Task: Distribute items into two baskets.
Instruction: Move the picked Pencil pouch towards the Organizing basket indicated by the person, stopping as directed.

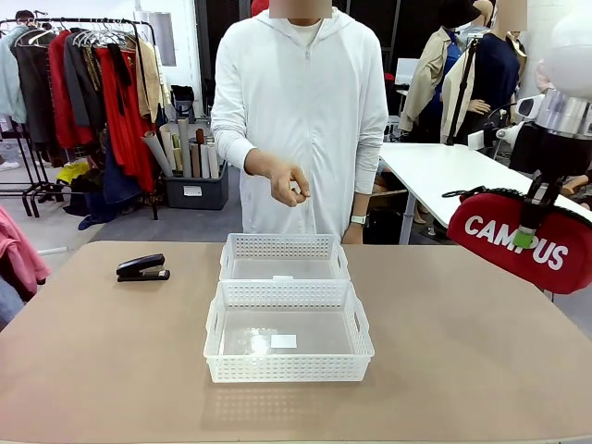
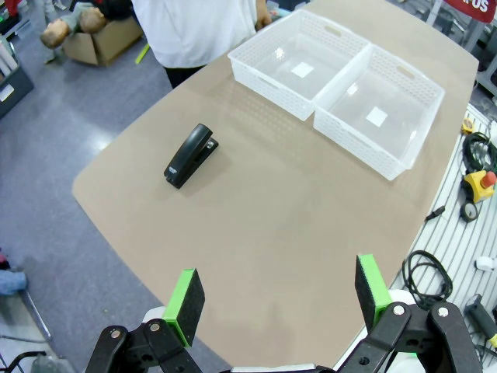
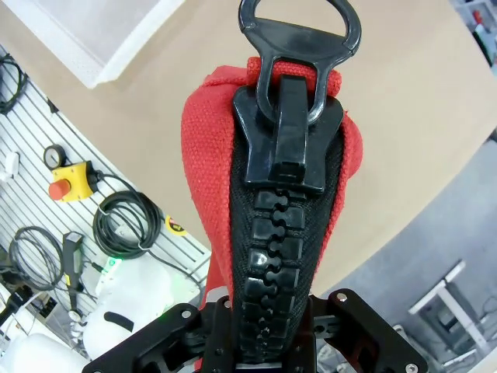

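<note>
Ahead of the left gripper (image 2: pixel 279 291), jaws wide apart, the table (image 2: pixel 272 217) is bare as far as the stapler (image 2: pixel 190 155), which lies ahead-left with free tabletop all round. Farther ahead-right, the near basket (image 2: pixel 380 109) and far basket (image 2: pixel 299 62) stand touching, tops open. A person's hand (image 1: pixel 289 183) hangs above the far basket's far side. The right gripper (image 1: pixel 524 236) is clamped on the pouch (image 1: pixel 490 231), raised; bare tabletop lies between it and both baskets.
</note>
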You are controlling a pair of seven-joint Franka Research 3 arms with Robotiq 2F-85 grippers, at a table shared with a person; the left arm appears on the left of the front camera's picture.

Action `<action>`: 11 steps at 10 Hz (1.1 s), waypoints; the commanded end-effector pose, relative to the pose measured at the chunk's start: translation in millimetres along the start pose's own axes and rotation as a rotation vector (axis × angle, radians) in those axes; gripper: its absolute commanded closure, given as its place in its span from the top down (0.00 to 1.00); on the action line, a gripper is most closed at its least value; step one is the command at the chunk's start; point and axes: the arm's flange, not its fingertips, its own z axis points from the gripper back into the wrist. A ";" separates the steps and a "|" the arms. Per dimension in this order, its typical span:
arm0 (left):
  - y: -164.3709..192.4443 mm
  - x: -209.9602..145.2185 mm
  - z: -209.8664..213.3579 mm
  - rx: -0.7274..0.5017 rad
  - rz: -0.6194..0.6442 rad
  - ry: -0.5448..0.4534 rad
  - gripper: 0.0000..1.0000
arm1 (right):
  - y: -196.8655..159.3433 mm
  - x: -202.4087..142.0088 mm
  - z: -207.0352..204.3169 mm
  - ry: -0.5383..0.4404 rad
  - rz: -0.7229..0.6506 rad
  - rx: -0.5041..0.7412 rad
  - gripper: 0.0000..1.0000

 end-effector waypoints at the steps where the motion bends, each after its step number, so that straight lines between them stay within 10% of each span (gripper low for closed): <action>1: -0.3 -0.1 0.8 -0.007 -0.009 -0.012 1.00 | 2.1 -2.1 1.1 -0.003 -0.025 -0.005 0.00; 11: -0.3 -0.1 0.8 -0.007 -0.009 -0.012 1.00 | 3.8 3.6 -1.8 -0.004 0.025 -0.024 0.00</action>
